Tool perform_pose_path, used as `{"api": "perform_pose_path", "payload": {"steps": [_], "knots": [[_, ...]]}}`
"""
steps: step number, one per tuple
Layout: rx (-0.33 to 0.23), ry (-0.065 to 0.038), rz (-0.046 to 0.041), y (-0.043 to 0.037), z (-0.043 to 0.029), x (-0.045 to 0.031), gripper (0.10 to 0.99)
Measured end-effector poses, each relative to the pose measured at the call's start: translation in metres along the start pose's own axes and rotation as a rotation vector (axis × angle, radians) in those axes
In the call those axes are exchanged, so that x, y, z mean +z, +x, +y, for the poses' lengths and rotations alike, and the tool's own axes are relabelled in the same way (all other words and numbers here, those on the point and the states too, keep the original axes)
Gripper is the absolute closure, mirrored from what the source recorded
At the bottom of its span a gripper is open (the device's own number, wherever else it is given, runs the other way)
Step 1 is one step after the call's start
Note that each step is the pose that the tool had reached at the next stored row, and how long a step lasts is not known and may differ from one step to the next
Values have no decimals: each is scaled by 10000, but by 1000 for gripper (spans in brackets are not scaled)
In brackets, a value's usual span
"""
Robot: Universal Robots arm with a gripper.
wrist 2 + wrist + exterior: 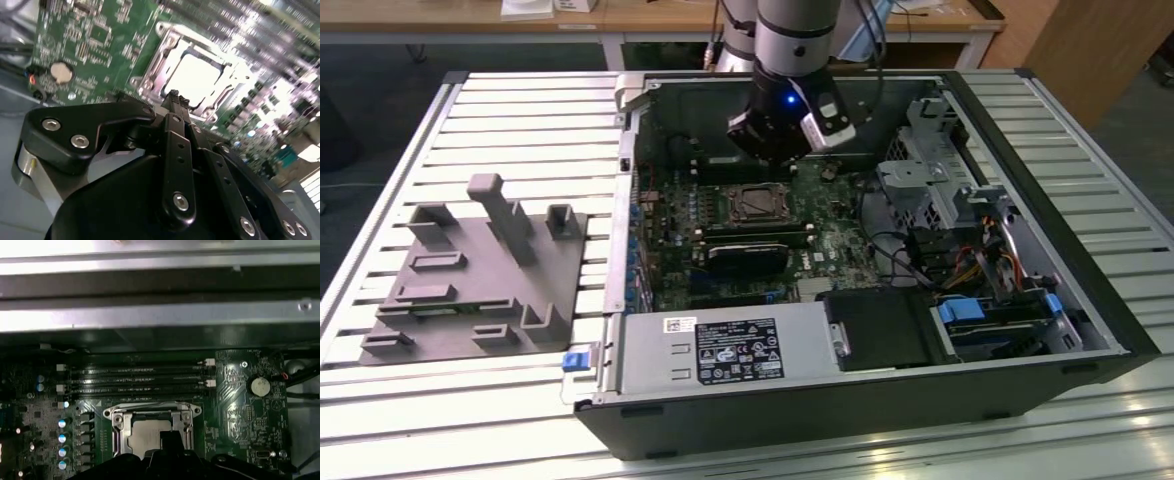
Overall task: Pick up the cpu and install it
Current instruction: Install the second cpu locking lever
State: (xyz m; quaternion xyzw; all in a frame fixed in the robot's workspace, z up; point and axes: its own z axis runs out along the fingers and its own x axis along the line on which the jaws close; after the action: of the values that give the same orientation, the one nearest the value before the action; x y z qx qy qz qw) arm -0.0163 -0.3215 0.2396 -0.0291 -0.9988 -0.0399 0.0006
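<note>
tool (172, 95) fingertips pinched narrow, nothing visibly held, poised just above socket (152, 432); cpu (192, 77) lies pale and flat inside the socket frame at upper centre of the second wrist view; judged seated or nearly so; best to check it sits level before pressing; arm (794, 40) hangs near vertical over the motherboard (734, 235).
</note>
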Motion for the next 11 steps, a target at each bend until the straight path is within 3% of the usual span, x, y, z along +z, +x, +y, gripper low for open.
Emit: {"api": "perform_pose_path", "payload": {"steps": [11], "knots": [[-1, -1, 1, -19, -323, -23, 980]]}}
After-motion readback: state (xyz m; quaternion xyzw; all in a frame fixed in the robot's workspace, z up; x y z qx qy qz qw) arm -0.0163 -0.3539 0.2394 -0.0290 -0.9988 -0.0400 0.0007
